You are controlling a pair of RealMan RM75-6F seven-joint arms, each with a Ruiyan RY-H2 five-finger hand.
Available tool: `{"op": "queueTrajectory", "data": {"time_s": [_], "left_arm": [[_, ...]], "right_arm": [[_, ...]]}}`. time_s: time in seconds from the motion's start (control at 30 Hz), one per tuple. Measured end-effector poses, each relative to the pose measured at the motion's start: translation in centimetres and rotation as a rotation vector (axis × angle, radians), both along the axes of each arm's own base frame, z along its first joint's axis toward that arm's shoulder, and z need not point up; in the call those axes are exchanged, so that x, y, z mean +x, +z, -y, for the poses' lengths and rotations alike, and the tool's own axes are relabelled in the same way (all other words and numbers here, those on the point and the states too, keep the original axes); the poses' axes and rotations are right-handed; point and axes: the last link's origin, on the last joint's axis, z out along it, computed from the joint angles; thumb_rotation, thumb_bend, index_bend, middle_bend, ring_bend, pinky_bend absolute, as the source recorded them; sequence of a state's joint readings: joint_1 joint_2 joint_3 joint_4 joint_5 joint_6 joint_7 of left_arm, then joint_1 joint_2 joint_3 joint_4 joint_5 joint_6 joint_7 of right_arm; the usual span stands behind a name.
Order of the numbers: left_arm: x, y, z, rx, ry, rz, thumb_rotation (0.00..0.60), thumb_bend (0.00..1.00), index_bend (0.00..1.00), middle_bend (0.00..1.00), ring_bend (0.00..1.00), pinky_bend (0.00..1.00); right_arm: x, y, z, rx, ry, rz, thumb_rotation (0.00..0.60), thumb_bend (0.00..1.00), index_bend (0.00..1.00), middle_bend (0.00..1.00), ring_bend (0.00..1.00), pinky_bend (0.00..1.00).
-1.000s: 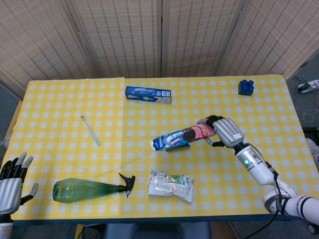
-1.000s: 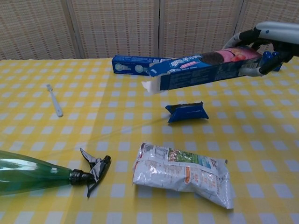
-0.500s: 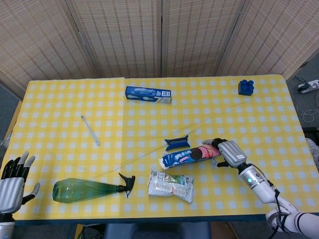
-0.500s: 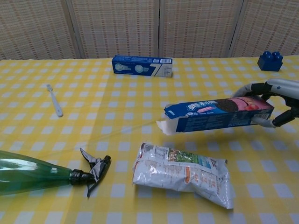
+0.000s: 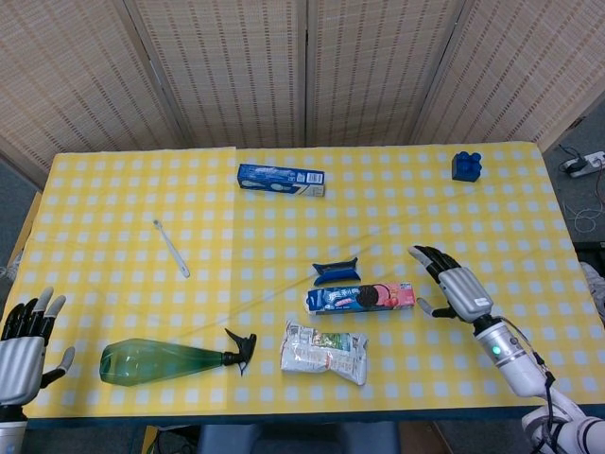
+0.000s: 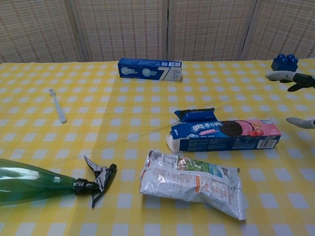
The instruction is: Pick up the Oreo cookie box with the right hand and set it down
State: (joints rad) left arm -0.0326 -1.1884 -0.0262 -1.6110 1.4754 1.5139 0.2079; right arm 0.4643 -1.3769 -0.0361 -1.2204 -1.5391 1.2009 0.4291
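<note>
The Oreo cookie box [image 5: 359, 298] [image 6: 225, 134], blue with a pink end, lies flat on the yellow checked table [image 5: 113, 203], just in front of a small blue packet [image 5: 336, 272] [image 6: 196, 114]. My right hand [image 5: 452, 284] hovers a little to the right of the box's pink end, fingers spread, touching nothing. In the chest view only its fingertips [image 6: 290, 76] show at the right edge. My left hand [image 5: 24, 340] stays open at the table's near left corner.
A crinkled snack bag [image 5: 324, 352] lies just in front of the Oreo box. A green spray bottle [image 5: 170, 359] lies at front left, a toothbrush [image 5: 172, 248] at left, a blue toothpaste box [image 5: 281, 178] at the back, a blue toy brick [image 5: 465, 165] at back right.
My right hand lowered the Oreo box onto the table in front of the small blue packet, let it go and drew back to the right. The left hand stayed put.
</note>
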Motion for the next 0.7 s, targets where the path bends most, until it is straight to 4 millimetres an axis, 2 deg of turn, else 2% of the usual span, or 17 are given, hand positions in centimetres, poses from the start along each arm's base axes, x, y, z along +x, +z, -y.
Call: {"op": "queueTrajectory", "data": {"time_s": [0.13,0.23,0.4,0.7], "left_arm": [[0.1,-0.1,-0.2,-0.003,-0.008,0.0,0.6,0.36,0.05,0.0,0.0,0.0],[0.3,-0.1,-0.3,-0.001,-0.014,0.002,0.6,0.36,0.05,0.0,0.0,0.0],[0.5,-0.2,-0.4,-0.001,-0.026,0.001,0.6,0.36,0.05,0.0,0.0,0.0],[0.8,-0.1,-0.6,0.026,-0.052,0.006,0.6,0.36,0.04,0.0,0.0,0.0]], "right_arm": [[-0.9,2.8,-1.0,-0.079,-0.012,-0.027,0.6,0.33,0.18,0.31,0.18,0.2],[-1.6,4.9,-2.2,-0.137,-0.023,-0.055,0.6,0.34,0.24,0.34,0.2,0.21],[-2.5,7.2,-4.8,-0.214,-0.051,-0.104,0.6,0.34,0.24,0.34,0.2,0.23],[-3.0,9.2,-7.6,-0.303,-0.079,-0.117,0.6,0.34,0.27,0.35,0.21,0.23]]}}
